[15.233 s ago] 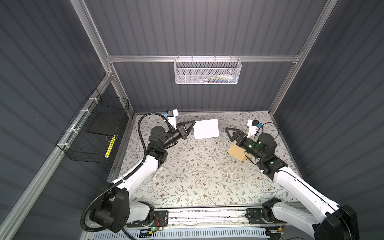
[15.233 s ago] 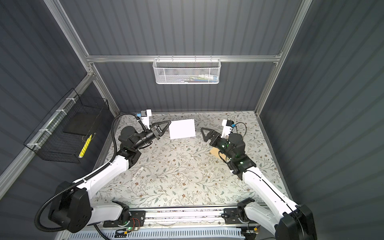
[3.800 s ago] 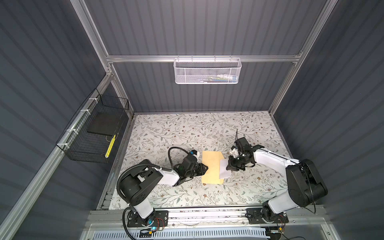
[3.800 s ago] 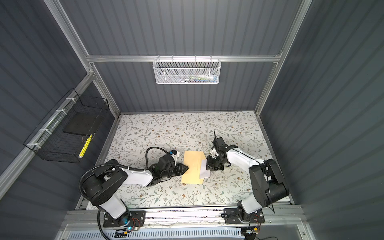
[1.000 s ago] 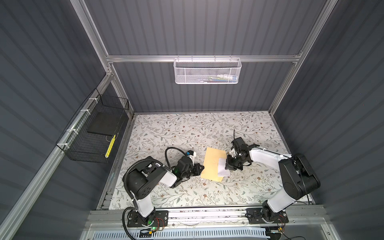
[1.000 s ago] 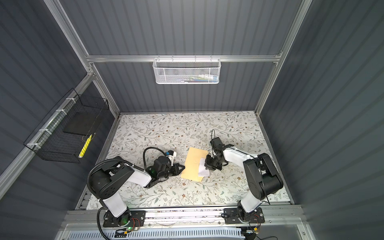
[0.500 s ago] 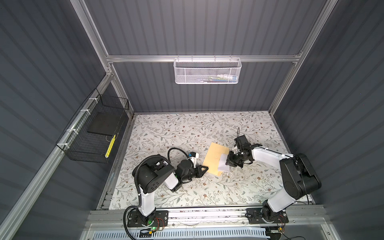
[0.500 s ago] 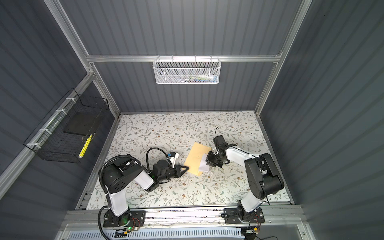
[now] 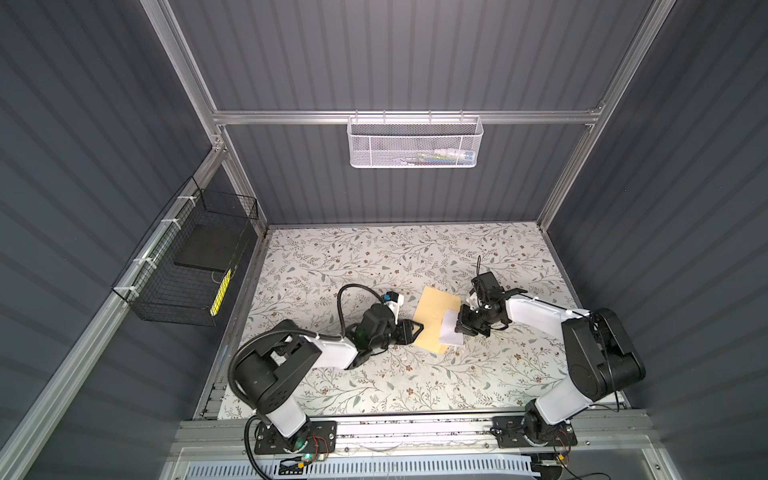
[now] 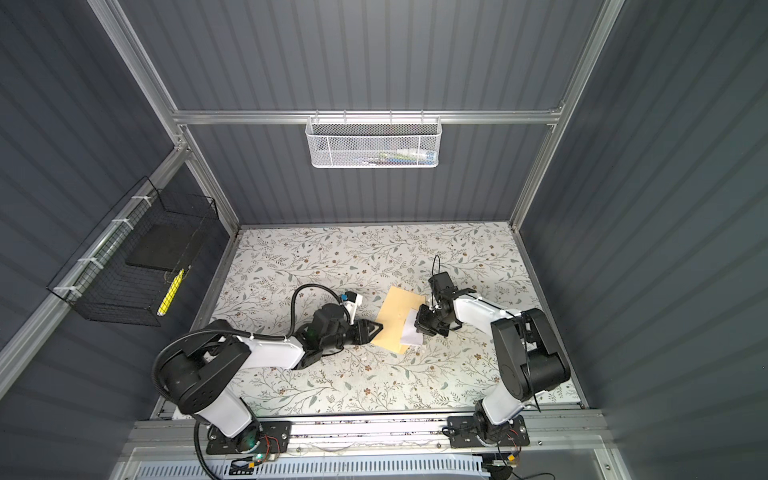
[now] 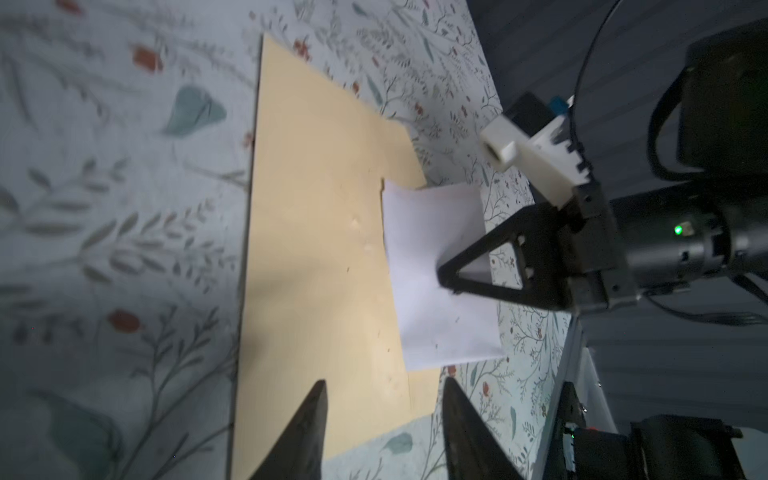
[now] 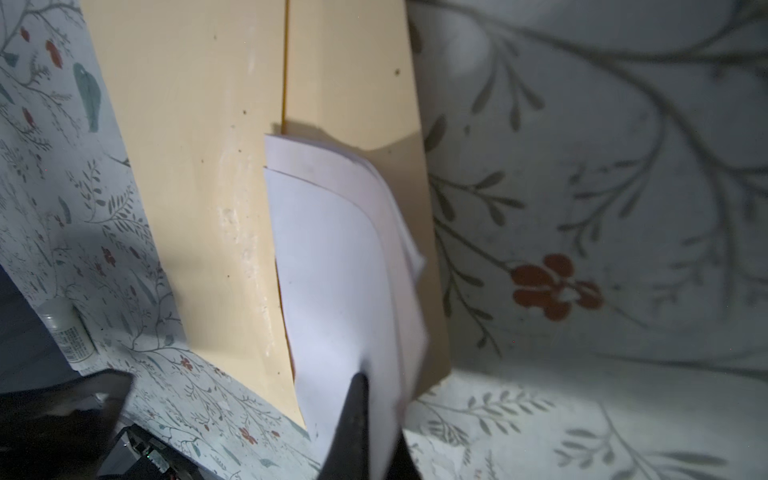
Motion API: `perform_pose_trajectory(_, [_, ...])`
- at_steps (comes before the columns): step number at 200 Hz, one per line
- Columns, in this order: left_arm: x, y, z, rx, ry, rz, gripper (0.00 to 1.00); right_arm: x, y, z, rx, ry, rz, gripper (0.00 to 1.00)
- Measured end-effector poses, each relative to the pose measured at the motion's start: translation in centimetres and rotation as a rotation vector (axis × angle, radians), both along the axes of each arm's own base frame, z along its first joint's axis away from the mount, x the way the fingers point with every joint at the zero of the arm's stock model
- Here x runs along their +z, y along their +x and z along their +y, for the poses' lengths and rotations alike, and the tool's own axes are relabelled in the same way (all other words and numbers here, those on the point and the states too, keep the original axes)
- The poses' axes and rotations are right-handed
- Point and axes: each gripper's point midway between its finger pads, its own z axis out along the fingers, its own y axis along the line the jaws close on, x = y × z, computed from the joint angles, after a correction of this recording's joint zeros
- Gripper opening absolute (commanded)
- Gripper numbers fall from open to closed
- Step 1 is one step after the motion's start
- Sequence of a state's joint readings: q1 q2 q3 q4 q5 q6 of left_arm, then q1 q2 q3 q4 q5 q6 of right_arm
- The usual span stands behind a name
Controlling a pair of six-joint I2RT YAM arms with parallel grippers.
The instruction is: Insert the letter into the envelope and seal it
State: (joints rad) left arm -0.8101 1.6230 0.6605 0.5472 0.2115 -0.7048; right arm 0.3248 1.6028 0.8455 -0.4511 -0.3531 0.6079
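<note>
Insertion step: folded white paper letter (image 11: 424, 232) partly inside flat tan paper envelope (image 11: 316, 232), pinched by closed right gripper (image 9: 459, 328); left gripper (image 11: 384, 384) jaws part-open, empty, at envelope edge. Next: pin envelope, push letter deeper

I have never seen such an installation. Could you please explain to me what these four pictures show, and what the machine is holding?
This is a robot with two arms, mounted at the near edge of a table with a flowered cover. Two pictures look down from above on the whole scene. The two others come from a small camera on each arm's wrist, so they show things from very close. On the table lies a tan envelope. The right end effector, the pincer at the arm's tip, is closed on the folded white letter, which seems partly slid into the envelope. The left end effector stands open at the envelope's other side and holds nothing.
</note>
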Motion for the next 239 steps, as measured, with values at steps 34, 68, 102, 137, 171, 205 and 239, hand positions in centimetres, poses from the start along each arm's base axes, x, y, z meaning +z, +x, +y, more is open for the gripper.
perform_pose_trajectory(34, [3.5, 3.2, -2.1, -0.043, 0.091, -0.106, 0.56, -0.1, -0.9, -0.8, 0.062, -0.052, 0.007, 0.00])
perform_pose_trajectory(68, [-0.2, 4.5, -2.5, -0.105, 0.220, -0.064, 0.60, -0.1, -1.4, -1.5, 0.108, -0.096, 0.012, 0.00])
perform_pose_trajectory(102, [-4.7, 3.5, -2.7, -0.191, 0.278, 0.022, 0.60, 0.0, -1.5, -1.6, 0.124, -0.107, 0.015, 0.00])
perform_pose_trajectory(137, [-5.4, 2.6, -3.0, -0.237, 0.261, 0.048, 0.59, 0.2, -1.5, -1.7, 0.138, -0.112, 0.012, 0.00])
perform_pose_trajectory(171, [-5.7, 2.5, -3.2, -0.244, 0.256, 0.050, 0.55, 0.2, -1.6, -1.8, 0.145, -0.116, 0.016, 0.00])
perform_pose_trajectory(205, [-5.7, 2.5, -3.2, -0.233, 0.238, 0.058, 0.50, 0.2, -1.7, -1.9, 0.151, -0.120, 0.021, 0.00])
perform_pose_trajectory(239, [-5.8, 2.3, -3.2, -0.221, 0.228, 0.091, 0.40, 0.1, -1.9, -2.1, 0.156, -0.128, 0.024, 0.00])
